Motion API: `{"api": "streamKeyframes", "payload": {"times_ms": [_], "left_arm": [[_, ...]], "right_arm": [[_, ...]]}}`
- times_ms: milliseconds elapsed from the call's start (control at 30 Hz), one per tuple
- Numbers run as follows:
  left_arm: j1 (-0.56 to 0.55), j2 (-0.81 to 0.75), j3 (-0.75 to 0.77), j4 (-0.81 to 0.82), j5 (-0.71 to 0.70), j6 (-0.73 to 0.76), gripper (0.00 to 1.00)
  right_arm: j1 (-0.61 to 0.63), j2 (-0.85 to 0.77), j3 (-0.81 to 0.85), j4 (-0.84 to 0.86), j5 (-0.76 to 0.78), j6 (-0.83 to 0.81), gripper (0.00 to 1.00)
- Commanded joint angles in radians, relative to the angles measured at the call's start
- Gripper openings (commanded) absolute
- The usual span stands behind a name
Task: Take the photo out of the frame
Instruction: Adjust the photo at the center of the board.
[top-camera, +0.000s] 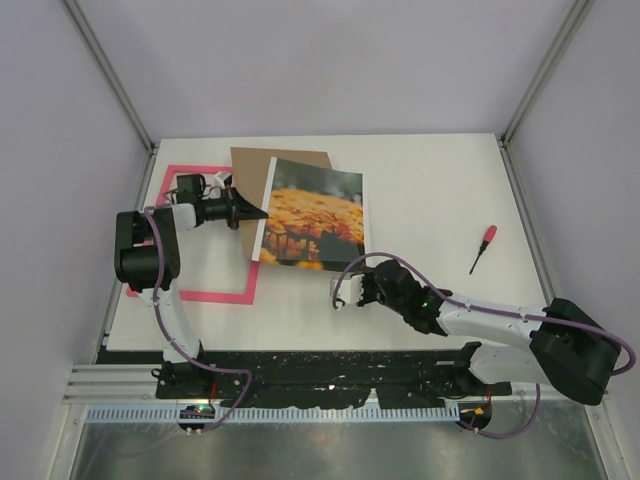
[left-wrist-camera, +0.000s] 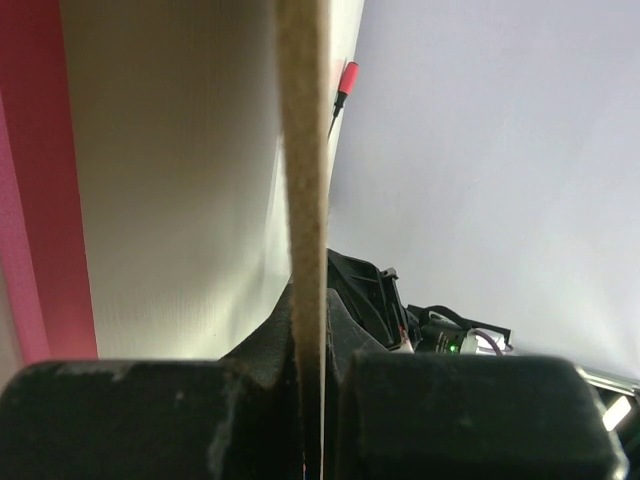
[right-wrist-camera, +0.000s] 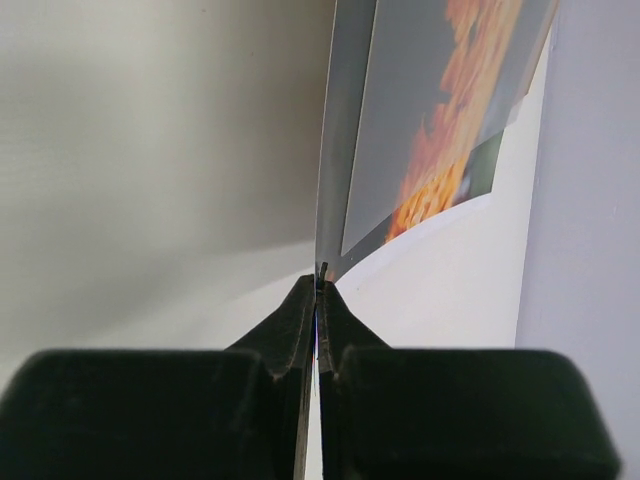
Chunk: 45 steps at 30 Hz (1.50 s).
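Note:
The photo (top-camera: 315, 215) of orange flowers lies face up on a brown backing board (top-camera: 280, 160), outside the pink frame (top-camera: 200, 296), which lies flat at the table's left. My left gripper (top-camera: 255, 212) is shut on the board's left edge; the left wrist view shows that board (left-wrist-camera: 305, 150) edge-on between the jaws, with the frame (left-wrist-camera: 40, 200) beside it. My right gripper (top-camera: 345, 292) sits at the photo's near right corner. In the right wrist view it (right-wrist-camera: 320, 280) is shut on the corner of the photo, with the rest of it beyond.
A red-handled screwdriver (top-camera: 483, 247) lies on the table's right side, also seen in the left wrist view as the screwdriver (left-wrist-camera: 345, 80). Grey walls enclose the white table (top-camera: 430, 190) on three sides.

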Motion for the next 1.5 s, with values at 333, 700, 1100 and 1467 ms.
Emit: {"api": "streamKeyframes", "payload": {"times_ms": [333,700,1100,1467], "left_arm": [[0.014,-0.069,0.01,0.075,0.085,-0.011,0.0],[0.014,-0.08,0.018,0.074,0.097,-0.011,0.0],[0.014,-0.121,0.131,-0.248,0.073,0.219,0.0],[0.013,-0.103,0.289,-0.607,0.042,0.477,0.0]], "right_arm": [[-0.097,-0.076,-0.07,-0.105,-0.089,-0.033,0.08],[-0.255,-0.139,-0.123,-0.172,-0.135,-0.061,0.08],[-0.384,-0.3,-0.16,-0.413,-0.157,-0.105,0.08],[-0.51,-0.332,-0.172,-0.536,-0.197,-0.153,0.08]]}}
